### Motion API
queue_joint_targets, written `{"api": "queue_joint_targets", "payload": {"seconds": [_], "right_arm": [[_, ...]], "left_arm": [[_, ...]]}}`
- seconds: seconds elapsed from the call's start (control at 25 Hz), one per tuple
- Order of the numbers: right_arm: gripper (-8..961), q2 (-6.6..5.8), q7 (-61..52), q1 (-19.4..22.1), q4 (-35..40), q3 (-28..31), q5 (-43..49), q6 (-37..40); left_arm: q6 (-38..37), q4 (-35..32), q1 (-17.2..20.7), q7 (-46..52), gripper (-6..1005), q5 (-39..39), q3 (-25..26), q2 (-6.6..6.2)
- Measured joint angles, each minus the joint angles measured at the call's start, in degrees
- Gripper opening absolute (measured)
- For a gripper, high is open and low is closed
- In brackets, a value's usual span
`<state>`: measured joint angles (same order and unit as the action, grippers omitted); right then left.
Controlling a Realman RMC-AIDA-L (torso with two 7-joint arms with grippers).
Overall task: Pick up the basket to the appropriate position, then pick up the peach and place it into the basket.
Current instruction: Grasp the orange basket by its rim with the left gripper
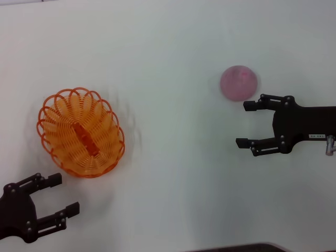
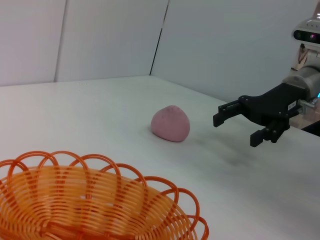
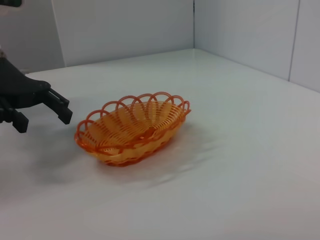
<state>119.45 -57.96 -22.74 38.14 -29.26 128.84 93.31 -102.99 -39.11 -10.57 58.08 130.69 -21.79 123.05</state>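
Gripper positions were recorded first from the head view. Left gripper (image 1: 58, 197) was found low on the robot's left side, its jaws spread and holding nothing, with the basket (image 1: 81, 133) lying just ahead of it on the white table (image 1: 173, 47), apart from the fingertips. The basket's long axis was noted to run diagonally, from the far left toward the near right, so that its near end pointed roughly toward the gap ahead of the left jaws. Right gripper (image 1: 245, 124) was seen on the robot's right, likewise spread and empty, its fingers pointing toward the centre of the table. The peach (image 1: 239, 82) lay just beyond the farther finger, near it but not between the two fingers. The left arm was judged plainly nearer the basket, the right arm nearer the peach; basket and peach were well apart.

From the left wrist view, the basket's scalloped rim (image 2: 100, 165) filled the foreground, close under the camera. The peach (image 2: 171, 123) rested farther off on the bare table, with the right gripper (image 2: 239, 127) beside it, spread and not touching it.

From the right wrist view, the basket (image 3: 132, 127) was seen upright and empty, with the left gripper (image 3: 44, 113) hanging near one end, clear of the rim.
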Motion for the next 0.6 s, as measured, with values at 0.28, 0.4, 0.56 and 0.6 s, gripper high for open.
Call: {"api": "queue_joint_targets", "payload": {"seconds": [0.28, 0.4, 0.56, 0.6], "right_arm": [[944, 0.00, 0.00, 0.05, 0.00, -0.06, 0.00, -0.02], [944, 0.00, -0.06, -0.02, 0.00, -0.08, 0.00, -0.06], [945, 0.00, -0.35, -0.16, 0.00, -0.02, 0.00, -0.22], [945, 0.00, -0.40, -0.17, 0.00, 0.00, 0.00, -0.26]], "left_arm": [[0.24, -0.01, -0.07, 0.01, 790, -0.15, 0.01, -0.01], [0.36, -0.04, -0.07, 0.12, 790, -0.28, 0.74, -0.02], [0.40, -0.17, -0.28, 3.57, 791, -0.14, 2.70, -0.30], [0.49, -0.37, -0.47, 6.05, 791, -0.21, 3.27, -0.48]]}}
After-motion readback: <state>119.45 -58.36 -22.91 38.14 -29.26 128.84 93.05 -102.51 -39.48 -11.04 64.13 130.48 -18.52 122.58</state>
